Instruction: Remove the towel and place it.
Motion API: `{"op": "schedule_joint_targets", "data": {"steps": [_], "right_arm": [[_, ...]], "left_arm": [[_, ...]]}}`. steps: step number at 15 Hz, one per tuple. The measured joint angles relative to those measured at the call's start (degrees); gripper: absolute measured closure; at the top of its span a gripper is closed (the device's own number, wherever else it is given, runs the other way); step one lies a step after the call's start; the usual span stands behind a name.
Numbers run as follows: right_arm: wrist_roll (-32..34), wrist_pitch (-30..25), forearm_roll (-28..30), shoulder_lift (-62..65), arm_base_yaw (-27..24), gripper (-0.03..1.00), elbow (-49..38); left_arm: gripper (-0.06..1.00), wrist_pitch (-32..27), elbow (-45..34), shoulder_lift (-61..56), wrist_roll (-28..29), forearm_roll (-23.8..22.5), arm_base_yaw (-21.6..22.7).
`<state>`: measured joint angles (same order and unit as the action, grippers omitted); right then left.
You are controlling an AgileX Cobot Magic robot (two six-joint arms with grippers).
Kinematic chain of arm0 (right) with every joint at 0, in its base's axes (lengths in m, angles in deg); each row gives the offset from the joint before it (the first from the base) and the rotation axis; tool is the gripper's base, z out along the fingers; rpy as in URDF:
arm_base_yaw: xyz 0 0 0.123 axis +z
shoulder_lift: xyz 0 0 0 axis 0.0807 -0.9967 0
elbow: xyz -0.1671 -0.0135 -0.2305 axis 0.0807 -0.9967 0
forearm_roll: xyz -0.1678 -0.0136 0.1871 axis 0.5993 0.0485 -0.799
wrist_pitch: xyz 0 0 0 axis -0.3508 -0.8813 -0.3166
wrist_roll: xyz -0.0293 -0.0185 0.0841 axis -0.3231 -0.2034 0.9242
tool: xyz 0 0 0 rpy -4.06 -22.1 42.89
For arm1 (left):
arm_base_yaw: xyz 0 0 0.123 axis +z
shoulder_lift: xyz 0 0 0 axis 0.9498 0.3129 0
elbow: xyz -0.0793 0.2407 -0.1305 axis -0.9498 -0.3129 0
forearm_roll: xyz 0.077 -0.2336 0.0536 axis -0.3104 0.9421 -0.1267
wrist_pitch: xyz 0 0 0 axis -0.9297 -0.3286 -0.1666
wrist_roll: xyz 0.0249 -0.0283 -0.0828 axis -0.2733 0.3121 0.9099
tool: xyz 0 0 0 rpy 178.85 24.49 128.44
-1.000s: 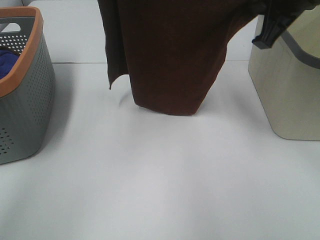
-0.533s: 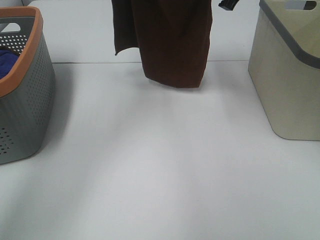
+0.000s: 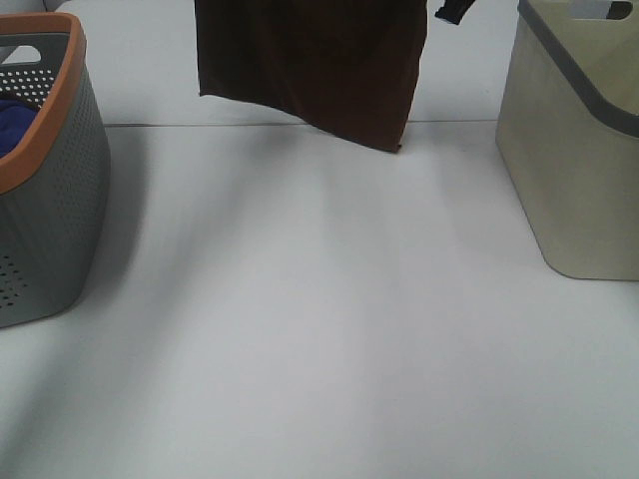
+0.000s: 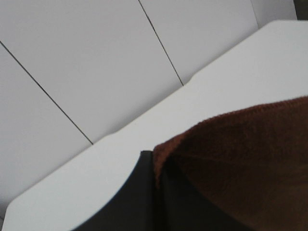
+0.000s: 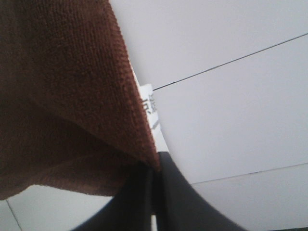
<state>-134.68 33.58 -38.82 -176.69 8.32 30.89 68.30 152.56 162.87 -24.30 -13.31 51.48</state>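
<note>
One towel [image 3: 310, 65] hangs spread out in the air over the far part of the worktop [image 3: 319, 329], between two containers. On the left is a grey perforated basket [image 3: 55, 200] with an orange rim, and on the right a beige bin [image 3: 574, 170] with a grey rim. One blue cloth [image 3: 12, 125] lies in the basket. Two hands hold the towel up. The high view cuts off the towel's top and shows only a black bit of the right arm [image 3: 454, 10] beside it, so the grips appear in the wrist views alone. The left hand [image 4: 156, 187] is pressed together, pinching the towel's edge. The right hand [image 5: 154, 192] likewise pinches a corner, and only its view shows the one white label [image 5: 150, 107], just beside the pinch.
</note>
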Motion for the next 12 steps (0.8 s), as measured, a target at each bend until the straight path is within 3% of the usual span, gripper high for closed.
{"op": "schedule_joint_targets", "data": {"steps": [2, 3, 4, 6, 8, 10, 12], "right_arm": [[0.00, -3.32, -0.57, 0.00, -1.15, 0.94, 0.00], [0.00, -7.56, -0.97, 0.23, -1.32, 0.94, 0.06], [0.06, -22.12, -3.21, 1.43, -1.32, 0.94, 0.11], [0.11, -36.90, -5.67, 2.58, -1.32, 0.94, 0.11], [0.23, -49.39, -7.79, 2.75, -1.32, 0.94, 0.11], [0.23, -58.21, -9.74, 2.75, -1.32, 0.94, 0.11], [0.69, -65.89, -11.57, 2.75, -1.32, 0.94, 0.11]], "left_arm": [[0.94, -6.30, 0.00, 0.11, 0.00, 0.00, -0.46], [0.94, -11.75, 0.00, 0.11, 0.00, 0.00, -1.15], [0.94, -23.72, 0.00, 0.11, -2.23, 0.74, -2.92], [0.94, -37.36, 0.00, 0.11, -8.08, 6.53, -4.01], [0.94, -48.53, 0.00, 0.11, -13.58, 12.89, -3.95], [0.94, -57.81, 0.00, 0.11, -17.99, 17.82, -3.72], [0.94, -62.57, 0.00, 0.11, -21.26, 21.66, -3.55]]}}
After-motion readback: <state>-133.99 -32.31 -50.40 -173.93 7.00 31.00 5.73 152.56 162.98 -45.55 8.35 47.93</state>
